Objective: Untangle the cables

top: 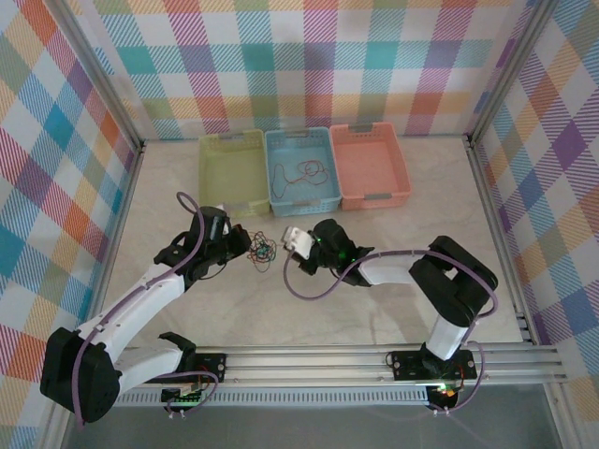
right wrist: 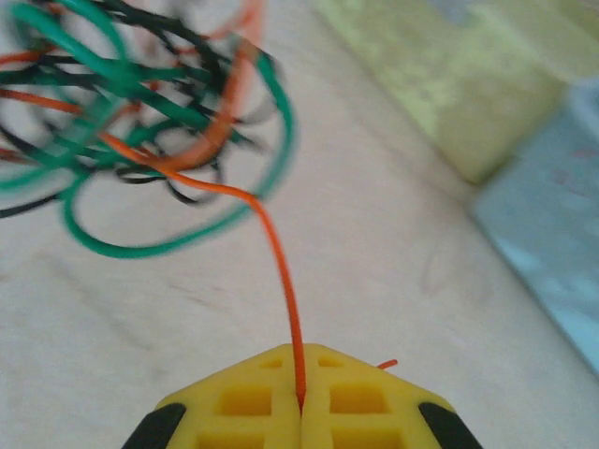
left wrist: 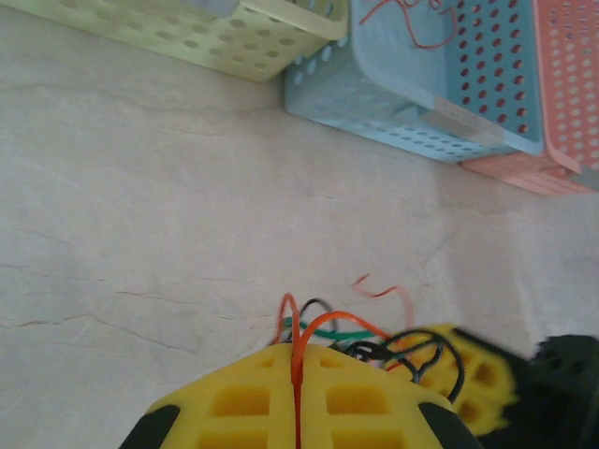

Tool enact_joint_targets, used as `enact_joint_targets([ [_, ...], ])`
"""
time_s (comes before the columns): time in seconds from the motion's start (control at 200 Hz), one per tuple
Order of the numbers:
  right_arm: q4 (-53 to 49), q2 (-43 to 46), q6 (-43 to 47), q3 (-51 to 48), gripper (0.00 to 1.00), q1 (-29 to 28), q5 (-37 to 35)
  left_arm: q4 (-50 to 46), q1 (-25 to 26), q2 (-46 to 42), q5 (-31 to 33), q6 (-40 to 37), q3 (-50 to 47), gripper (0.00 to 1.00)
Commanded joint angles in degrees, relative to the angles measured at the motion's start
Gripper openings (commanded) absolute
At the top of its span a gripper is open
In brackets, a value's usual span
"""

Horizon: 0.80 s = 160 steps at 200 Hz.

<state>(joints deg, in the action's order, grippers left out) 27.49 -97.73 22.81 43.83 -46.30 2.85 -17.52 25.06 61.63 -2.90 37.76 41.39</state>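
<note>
The cables form a small tangle [top: 261, 251] of orange, green and black wire held up off the table between my two grippers. My left gripper [top: 246, 245] is at the tangle's left side. In the left wrist view its yellow jaws [left wrist: 298, 374] are shut on an orange cable [left wrist: 298, 337] that loops up from the tangle [left wrist: 393, 346]. My right gripper [top: 284, 251] is at the tangle's right side. In the right wrist view it [right wrist: 300, 404] is shut on one orange strand [right wrist: 284, 281] running out of the blurred tangle [right wrist: 140, 122]. A separate red cable [top: 299, 173] lies in the blue basket [top: 270, 182].
Three baskets stand in a row at the back: yellow-green [top: 204, 178], blue, and pink [top: 404, 173]. The blue basket's wall [left wrist: 393, 103] is close ahead in the left wrist view. Metal rails run along the table's sides and near edge [top: 374, 360].
</note>
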Motion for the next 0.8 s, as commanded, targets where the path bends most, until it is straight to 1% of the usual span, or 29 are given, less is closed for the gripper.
enact_joint_targets([
  [0.0, 4.2, 2.9, -7.1, -1.9, 0.0, 3.2, -7.8, -2.1, 0.4, -1.6, 3.6, 0.0, -0.4, 0.0],
  [0.155, 2.0, 4.4, -13.6, -2.8, 0.0, 7.3, -15.7, -2.5, 0.5, -2.1, 4.7, 0.3, -0.5, 0.0],
  [0.29, 2.1, 6.4, -16.7, -4.5, 0.0, 9.8, -19.6, -2.7, 0.4, -2.3, 5.0, 0.5, -0.6, 0.0],
  [0.305, 2.1, 6.6, -18.5, -4.7, 0.0, 10.0, -20.0, -2.6, 0.4, -2.2, 5.1, 0.5, -0.6, 0.0],
  [0.385, 2.3, 7.4, -20.2, -5.5, 0.0, 10.9, -21.2, -2.7, 0.4, -2.3, 5.1, 0.5, -0.6, 0.0],
  [0.45, 2.8, 7.6, -20.5, -5.8, 0.0, 11.3, -19.7, -2.6, 0.4, -2.0, 4.7, 0.3, -0.6, 0.0],
  [0.585, 4.6, 7.7, -20.3, -6.0, 0.0, 11.3, -13.0, -1.7, 0.4, 0.1, 2.8, 0.0, -0.4, 0.0],
  [0.795, 3.1, 6.2, -20.0, -4.3, 0.0, 11.2, -8.6, -0.9, 0.5, 8.5, -3.6, 0.2, 1.6, 0.0],
])
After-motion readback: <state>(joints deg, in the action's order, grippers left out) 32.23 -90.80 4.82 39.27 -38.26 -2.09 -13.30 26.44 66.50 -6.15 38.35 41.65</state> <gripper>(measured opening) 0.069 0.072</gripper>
